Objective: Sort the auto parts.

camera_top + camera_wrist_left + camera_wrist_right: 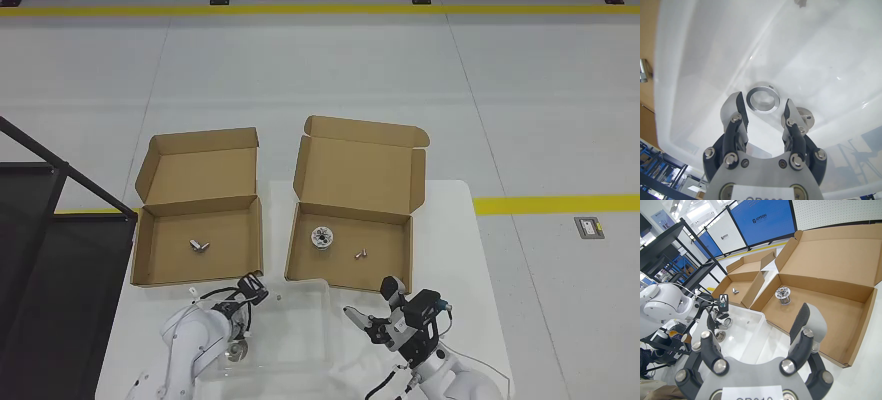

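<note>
Now, layout first. Table [450, 260] carries two open boxes at the far side: left box [165, 262] and right box [385, 245]. The bin [745, 336] sits near, in front of both.

Left gripper [763, 98] hangs low inside the bin at its left end. Jaws are spread and hold nothing, one on each side of the ring [762, 111]. I cannot tell whether either pad touches it. Right gripper [757, 315] is wide open and empty, above the table to the right of the bin, just short of the right box's near wall.

Parts, by size:
- hub [783, 296], upright in the right box, left of centre
- flange [808, 118], on the bin floor just beside the ring, partly behind one left finger
- ring, flat on the bin floor between the left jaws
- two bolt-like pieces, in the left box
- bolt [359, 254], in the right box, right of the hub
- screw [748, 322], alone farther along the bin floor

Step in hand, as I judge it: pick the ring. About half the parts are sorted; you have three left in the bin.

Next move calls for closing squarely across the ring's outer wall, then a straight lift. Watch the flange: the finger beside it could nudge it. Which box takes the ring I can't settle from this.
</note>
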`<state>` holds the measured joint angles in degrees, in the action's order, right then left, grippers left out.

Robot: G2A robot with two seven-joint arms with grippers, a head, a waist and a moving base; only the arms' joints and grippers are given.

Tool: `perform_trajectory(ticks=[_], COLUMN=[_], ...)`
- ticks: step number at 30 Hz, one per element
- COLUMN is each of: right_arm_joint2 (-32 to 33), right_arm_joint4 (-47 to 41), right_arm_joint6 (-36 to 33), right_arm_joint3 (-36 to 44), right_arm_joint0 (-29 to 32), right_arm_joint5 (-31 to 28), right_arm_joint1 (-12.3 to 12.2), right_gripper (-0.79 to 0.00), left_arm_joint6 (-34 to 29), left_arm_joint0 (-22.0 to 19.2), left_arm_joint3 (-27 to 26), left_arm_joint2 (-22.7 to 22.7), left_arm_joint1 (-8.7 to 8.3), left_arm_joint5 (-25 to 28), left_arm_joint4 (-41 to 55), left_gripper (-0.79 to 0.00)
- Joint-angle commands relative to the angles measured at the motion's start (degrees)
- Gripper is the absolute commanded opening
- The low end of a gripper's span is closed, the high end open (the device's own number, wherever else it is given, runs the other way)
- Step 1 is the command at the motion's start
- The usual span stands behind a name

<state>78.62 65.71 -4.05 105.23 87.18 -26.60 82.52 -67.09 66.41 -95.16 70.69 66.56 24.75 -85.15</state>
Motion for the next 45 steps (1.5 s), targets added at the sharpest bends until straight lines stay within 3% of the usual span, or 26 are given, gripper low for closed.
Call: perform_trajectory(ticks=[1,9,13,14,15,21,30,39,41,45], right_arm_joint2=[0.0,0.0,0.0,0.0,0.0,0.0,0.0,0.0,0.0,0.0], right_arm_joint4=[0.0,0.0,0.0,0.0,0.0,0.0,0.0,0.0,0.0,0.0], right_arm_joint6=[0.0,0.0,0.0,0.0,0.0,0.0,0.0,0.0,0.0,0.0], right_arm_joint3=[0.0,0.0,0.0,0.0,0.0,0.0,0.0,0.0,0.0,0.0], right_arm_joint0=[0.0,0.0,0.0,0.0,0.0,0.0,0.0,0.0,0.0,0.0], right_arm_joint5=[0.0,0.0,0.0,0.0,0.0,0.0,0.0,0.0,0.0,0.0], right_arm_joint1=[0.0,0.0,0.0,0.0,0.0,0.0,0.0,0.0,0.0,0.0], right_gripper=[0.0,0.0,0.0,0.0,0.0,0.0,0.0,0.0,0.0,0.0], left_arm_joint6=[-0.01,0.23,0.57,0.77,1.08,2.78,7.42,19.33,20.7,22.77], left_arm_joint0=[-0.32,-1.49,-1.58,-1.47,-1.17,4.04,14.97,20.49,20.75,20.14], left_arm_joint3=[0.49,2.33,2.38,1.94,1.17,-7.99,-20.86,-22.57,-22.21,-21.89], left_arm_joint2=[-0.37,-1.41,-1.59,-1.33,-1.02,3.83,17.56,29.68,31.41,32.81], left_arm_joint1=[0.05,0.27,0.31,0.27,0.2,-0.78,-3.04,-5.53,-5.85,-6.08], left_arm_joint5=[-0.16,-1.13,-0.89,-0.8,-0.68,3.13,17.63,31.38,31.66,26.54], left_arm_joint4=[-0.13,-0.46,0.09,0.37,0.55,4.98,24.22,38.48,40.21,39.12], left_gripper=[-0.326,-0.44,-0.634,-0.736,-0.785,-0.785,-0.785,-0.785,-0.785,-0.785])
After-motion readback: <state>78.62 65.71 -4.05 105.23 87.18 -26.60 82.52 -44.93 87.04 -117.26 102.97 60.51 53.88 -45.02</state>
